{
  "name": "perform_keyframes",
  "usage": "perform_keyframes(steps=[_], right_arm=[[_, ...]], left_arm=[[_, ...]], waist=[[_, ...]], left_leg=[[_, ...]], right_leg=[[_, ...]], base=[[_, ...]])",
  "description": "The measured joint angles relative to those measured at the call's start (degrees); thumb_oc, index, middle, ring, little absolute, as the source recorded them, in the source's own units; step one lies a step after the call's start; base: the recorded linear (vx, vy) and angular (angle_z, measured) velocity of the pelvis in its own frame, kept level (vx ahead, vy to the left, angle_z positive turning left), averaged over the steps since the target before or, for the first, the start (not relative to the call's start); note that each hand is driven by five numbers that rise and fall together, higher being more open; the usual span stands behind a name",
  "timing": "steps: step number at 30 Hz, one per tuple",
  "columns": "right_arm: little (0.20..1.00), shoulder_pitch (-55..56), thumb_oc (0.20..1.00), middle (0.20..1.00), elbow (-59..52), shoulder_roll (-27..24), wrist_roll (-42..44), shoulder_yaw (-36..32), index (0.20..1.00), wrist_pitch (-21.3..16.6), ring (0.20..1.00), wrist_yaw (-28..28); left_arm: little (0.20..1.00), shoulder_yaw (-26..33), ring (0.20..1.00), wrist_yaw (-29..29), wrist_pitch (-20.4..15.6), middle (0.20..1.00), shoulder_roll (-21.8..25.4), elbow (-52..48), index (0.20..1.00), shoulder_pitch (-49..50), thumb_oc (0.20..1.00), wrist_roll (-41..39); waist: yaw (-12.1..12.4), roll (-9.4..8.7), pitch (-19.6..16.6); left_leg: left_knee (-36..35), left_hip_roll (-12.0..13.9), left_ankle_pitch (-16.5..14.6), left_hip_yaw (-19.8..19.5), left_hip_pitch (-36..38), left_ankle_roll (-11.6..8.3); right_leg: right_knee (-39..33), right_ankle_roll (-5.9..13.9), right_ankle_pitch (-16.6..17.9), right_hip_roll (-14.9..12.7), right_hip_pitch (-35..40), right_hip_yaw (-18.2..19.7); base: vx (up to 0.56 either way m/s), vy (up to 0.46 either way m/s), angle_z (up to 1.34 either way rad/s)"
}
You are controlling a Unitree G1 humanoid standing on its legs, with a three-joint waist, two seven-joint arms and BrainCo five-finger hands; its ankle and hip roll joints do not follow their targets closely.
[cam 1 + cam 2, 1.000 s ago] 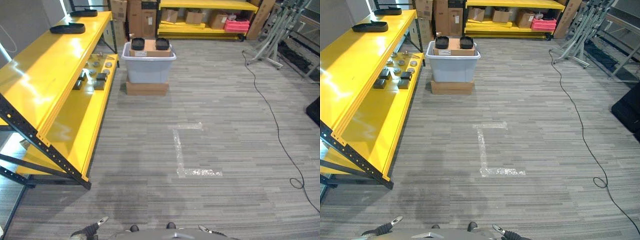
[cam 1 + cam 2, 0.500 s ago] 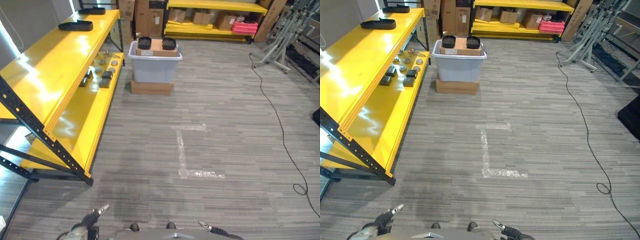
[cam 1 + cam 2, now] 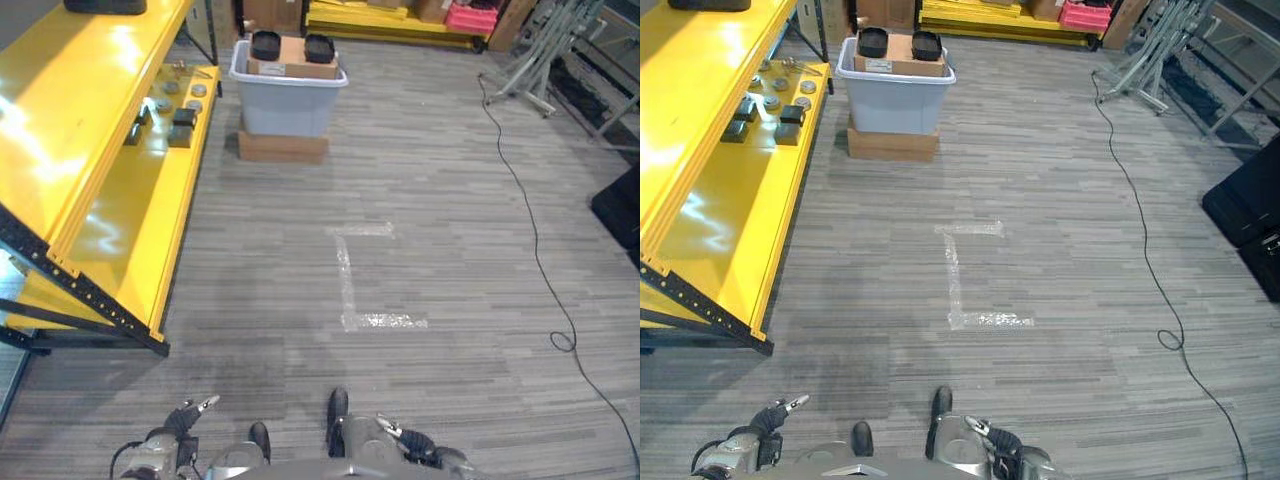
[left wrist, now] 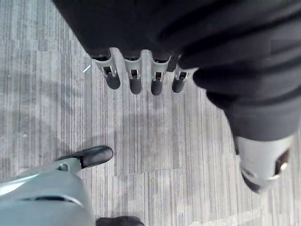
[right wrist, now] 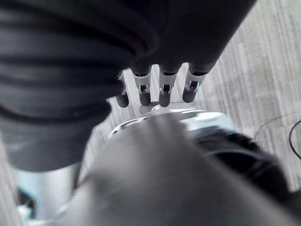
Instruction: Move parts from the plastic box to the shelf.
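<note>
Left eye view: plastic box by the shelf's far end, several parts shelved; my left hand and right hand hang relaxed, empty, box well ahead.

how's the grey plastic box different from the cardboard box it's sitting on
The grey plastic box is a taller tub with a lipped rim; the cardboard box under it is brown, flat and low. The plastic box carries two black parts and a small carton on top, while the cardboard box carries the plastic box itself. Both sit stacked beside the yellow shelf, far ahead of both hands.
</note>
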Motion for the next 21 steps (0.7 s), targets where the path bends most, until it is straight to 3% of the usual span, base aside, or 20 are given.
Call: perform_keyframes(steps=[2,3,4,5,8,11,12,14,17,18,19,21], right_arm=[[1.0,0.3,1.0,1.0,0.0,-0.1,-0.3,-0.1,1.0,1.0,1.0,0.3],[1.0,0.4,1.0,1.0,0.0,-0.3,-0.4,-0.2,1.0,1.2,1.0,0.4],[1.0,0.8,1.0,1.0,0.3,-0.9,-0.6,-0.4,1.0,2.1,1.0,0.3],[1.0,0.7,1.0,1.0,0.4,-1.2,-0.9,-0.6,1.0,2.4,1.0,0.3],[1.0,0.4,1.0,1.0,0.3,-2.0,-1.2,-0.6,1.0,3.4,1.0,0.3],[1.0,-0.2,1.0,1.0,0.4,-3.2,-2.4,-0.5,1.0,3.2,1.0,-0.2],[1.0,-0.1,1.0,1.0,0.8,-3.3,-2.6,-0.5,1.0,3.1,1.0,-0.7],[1.0,-1.4,1.0,1.0,2.3,-3.5,-2.7,0.2,1.0,3.0,1.0,-1.7],[1.0,-2.1,1.0,1.0,2.5,-4.2,-2.7,0.7,1.0,2.7,1.0,-1.7],[1.0,-2.5,1.0,1.0,2.4,-4.7,-2.7,1.3,1.0,2.8,1.0,-1.6],[1.0,-3.1,1.0,1.0,2.9,-5.1,-2.7,1.2,1.0,2.5,1.0,-1.4],[1.0,-3.9,1.0,1.0,4.5,-5.4,-2.6,1.7,1.0,2.2,1.0,-0.9]], left_arm=[[1.0,0.6,1.0,0.2,-0.4,1.0,-0.1,0.0,1.0,1.0,1.0,-1.1],[1.0,0.5,1.0,0.3,-0.7,1.0,-0.2,0.0,1.0,1.2,1.0,-1.2],[1.0,0.6,1.0,1.0,-1.3,1.0,-1.0,-0.2,1.0,1.5,1.0,-4.4],[1.0,0.7,1.0,1.0,-1.5,1.0,-1.4,-0.2,1.0,1.7,1.0,-5.7],[1.0,2.5,1.0,1.0,-2.0,1.0,-3.0,0.1,1.0,1.9,1.0,-7.0],[1.0,4.5,1.0,1.5,-2.8,1.0,-5.0,-0.1,1.0,1.8,1.0,-7.1],[1.0,4.3,1.0,1.9,-2.9,1.0,-4.7,-0.4,1.0,1.2,1.0,-7.1],[1.0,4.4,1.0,3.5,-3.9,1.0,-4.3,-0.6,1.0,2.4,1.0,-6.4],[1.0,3.8,1.0,3.6,-4.7,1.0,-4.5,-0.2,1.0,3.9,1.0,-5.4],[1.0,3.6,1.0,3.5,-6.0,1.0,-4.6,-0.3,1.0,4.4,1.0,-5.4],[1.0,3.6,1.0,3.4,-6.1,1.0,-4.6,-0.3,1.0,4.4,1.0,-4.8],[1.0,3.8,1.0,3.5,-6.1,1.0,-4.5,0.0,1.0,4.5,1.0,-3.1]], waist=[[-1.0,-0.32,-0.3],[-1.1,-0.98,-0.8],[-1.2,0.77,-1.0],[-1.1,1.44,-1.4],[0.1,1.28,-1.9],[1.8,0.37,-1.7],[2.0,-0.05,-1.5],[2.6,-0.46,-1.6],[3.0,0.11,-1.6],[3.8,0.3,-1.3],[4.8,0.82,-0.6],[6.6,1.08,0.8]], left_leg=[[0.0,-0.1,-1.1,-0.6,1.5,-1.23],[0.0,0.0,-1.5,-1.2,2.3,-1.74],[2.3,1.8,-3.0,-2.0,2.0,-3.07],[4.7,2.7,-4.2,-2.1,1.4,-3.61],[21.4,4.1,-4.8,-2.8,-5.4,-4.28],[47.9,4.9,0.1,-6.5,-20.3,-8.82],[50.3,4.7,-0.3,-6.2,-22.6,-8.2],[44.3,3.5,-2.0,-5.9,-24.9,-6.64],[24.1,0.7,-1.1,-6.3,-23.2,-6.66],[8.5,-1.0,2.1,-9.4,-21.2,-7.75],[4.9,-1.2,4.4,-9.8,-21.2,-7.77],[7.2,-1.5,6.5,-10.6,-22.5,-7.28]], right_leg=[[-1.3,-1.51,1.2,0.5,1.2,0.4],[-1.8,-2.21,3.7,0.6,2.1,0.4],[-1.6,-4.43,4.5,2.3,3.0,0.2],[-1.9,-5.12,4.0,3.2,3.3,0.3],[-6.6,-6.89,4.3,4.2,7.7,-0.1],[-8.2,-10.74,3.0,4.7,10.2,0.0],[-8.3,-10.7,2.9,4.6,10.4,-0.1],[-9.1,-9.6,1.8,5.1,12.2,0.2],[-11.2,-8.93,1.1,7.0,14.5,1.4],[-11.5,-8.95,0.2,7.9,14.8,2.3],[-11.4,-9.22,-0.1,8.7,15.5,2.9],[-11.4,-9.84,-0.5,9.7,17.6,3.4]], base=[[0.16,-0.15,0.22],[0.28,-0.254,0.3],[0.28,-0.266,0.25],[0.3,-0.325,0.17],[0.19,-0.238,0.0],[0.2,-0.16,-0.07],[0.3,0.004,-0.18],[0.28,0.052,-0.24],[0.34,0.135,-0.26],[0.24,0.114,-0.25],[0.21,0.115,-0.39],[0.16,0.154,-0.38]])
